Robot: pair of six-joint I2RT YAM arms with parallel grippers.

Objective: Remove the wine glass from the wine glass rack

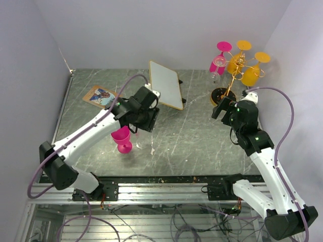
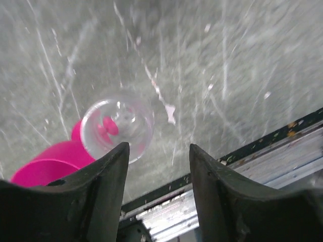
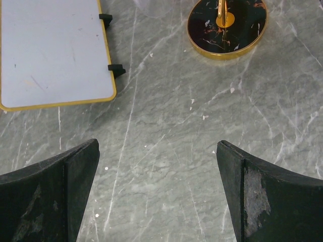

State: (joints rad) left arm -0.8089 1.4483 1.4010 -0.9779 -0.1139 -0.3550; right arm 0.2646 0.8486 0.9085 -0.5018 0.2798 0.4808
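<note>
The left gripper [image 2: 159,147], jaws parted and empty, hovers over a clear glass [image 2: 117,123] standing on the tabletop [image 1: 192,136] beside a pink glass [image 1: 121,140], letting it stand alone, while the right gripper [image 3: 157,146] gapes wide near the rack [image 3: 237,27], seemingly ready for another.

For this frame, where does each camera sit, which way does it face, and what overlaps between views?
Top external: above and behind the bases, looking down at the table; both arms show, left arm and right arm.
Left wrist: on the left arm, facing down at the pink wine glass; its open left pincer shows.
Right wrist: facing down at the wine glass rack base and a white board; its open right pincer shows.
Shared: top and right wrist both show rack base and board.
</note>
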